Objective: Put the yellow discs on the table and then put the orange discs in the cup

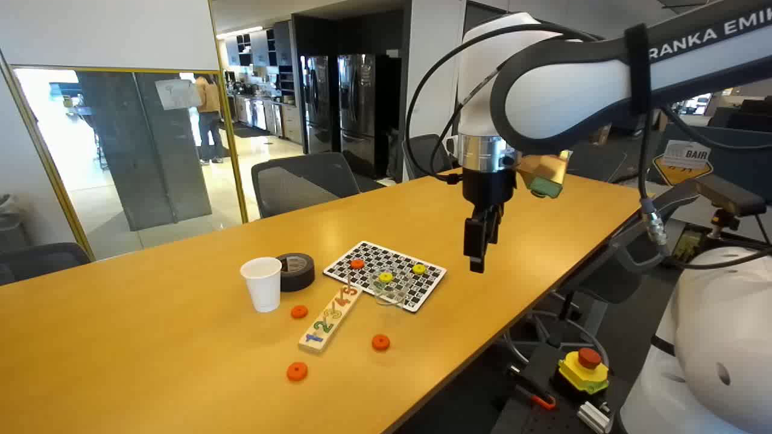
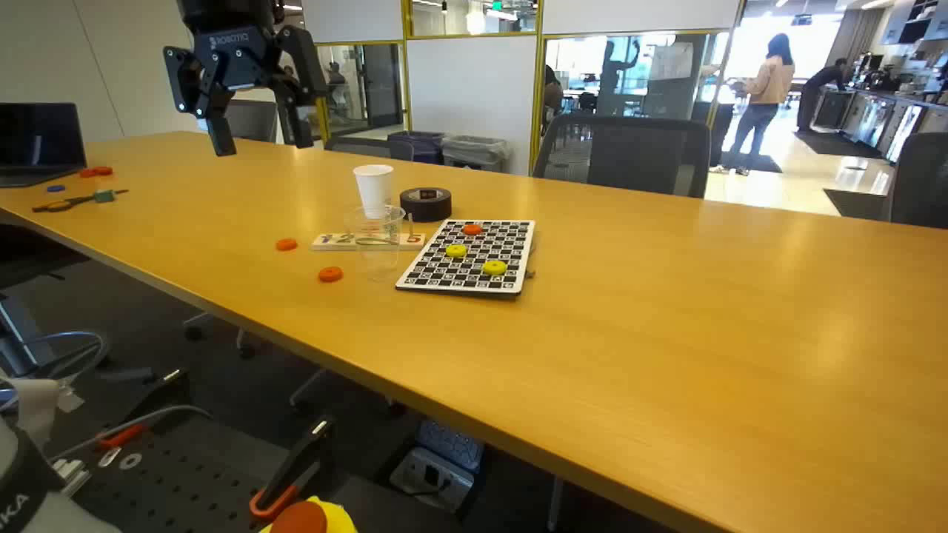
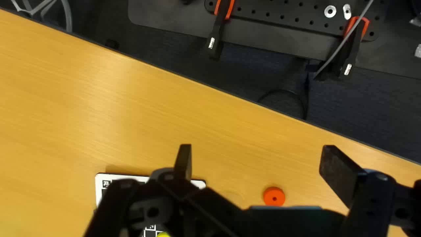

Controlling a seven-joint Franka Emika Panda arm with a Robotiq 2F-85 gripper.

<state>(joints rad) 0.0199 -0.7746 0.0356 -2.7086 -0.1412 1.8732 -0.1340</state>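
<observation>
Two yellow discs point(image 1: 418, 269) point(image 2: 456, 251) lie on the checkered board, along with one orange disc point(image 1: 357, 264). Other orange discs point(image 1: 380, 342) point(image 2: 330, 275) rest on the wooden table point(image 1: 151, 337) around the number strip. The white cup point(image 1: 263, 286) point(image 2: 374, 189) stands upright beside the black tape roll. My gripper point(image 1: 484, 256) point(image 2: 261, 144) hangs well above the table, jaws wide apart and holding nothing. In the wrist view an orange disc point(image 3: 274, 196) shows far below, between the fingers of the gripper point(image 3: 256, 158), partly covered by its body.
Checkered board point(image 1: 386, 250), number strip point(image 1: 329, 319) and black tape roll point(image 1: 297, 272) sit close together. A clear plastic cup point(image 2: 378, 255) stands by the board. A laptop point(image 2: 41, 137) and scissors point(image 2: 63, 203) lie farther along. The table's edge crosses the wrist view diagonally.
</observation>
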